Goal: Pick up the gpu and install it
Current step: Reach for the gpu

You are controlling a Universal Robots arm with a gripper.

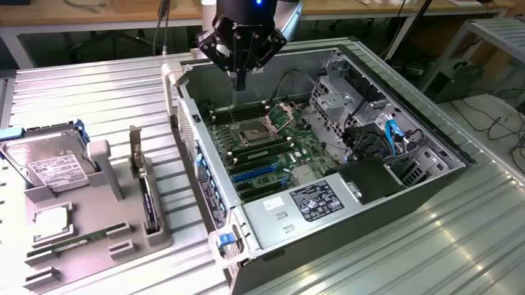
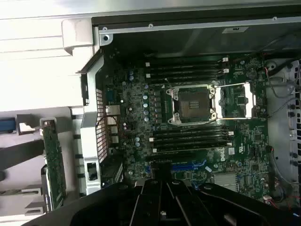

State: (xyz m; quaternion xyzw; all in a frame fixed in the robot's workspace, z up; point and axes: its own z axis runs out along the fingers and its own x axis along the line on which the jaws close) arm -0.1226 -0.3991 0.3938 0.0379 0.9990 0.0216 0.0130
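Our tool [image 1: 240,85], clenched and empty, hangs above the open case [image 1: 193,153]; we fear a crooked grasp could bend the gpu [image 1: 146,184].

Worktop [image 1: 98,92]: silver ribbed sheet metal, ribs running lengthwise. Two items sit directly on it. (1) Grey tower computer case [image 1: 353,239], lying on its side, side panel off, green motherboard exposed. (2) Grey moulded plastic parts tray [image 1: 107,206], just beside the case at the exterior view's left. The tray holds a silver hard drive with a white label [image 1: 49,163], a square silver processor chip [image 1: 49,221], a narrow green RAM stick [image 1: 78,241], and the gpu [image 1: 146,196], a thin card standing edge-on in a slot on the side nearest the case.
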